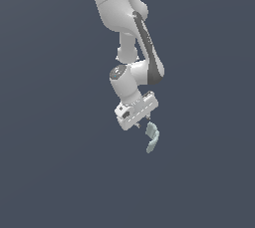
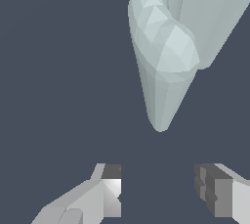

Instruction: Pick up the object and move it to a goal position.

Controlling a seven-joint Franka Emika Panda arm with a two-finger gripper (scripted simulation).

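Below arm, gripper (image 1: 141, 122) tilted, jaws apart, holding nothing. Object (image 1: 153, 138) just beside fingertips, toward exterior view's right, lying on plain dark ground. Wrist view: object (image 2: 166, 47) ahead of fingers (image 2: 110, 189), not between them. Likely wide stance readies jaws to straddle narrow piece; approach unfinished, grasp not yet made.

No readable text, labels, brands, numbers or signs in either view

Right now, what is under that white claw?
Just below the white claw sits the small pale grey-green curved piece, not between its open fingers. Beneath that shows only plain dark grey; nothing else is visible.
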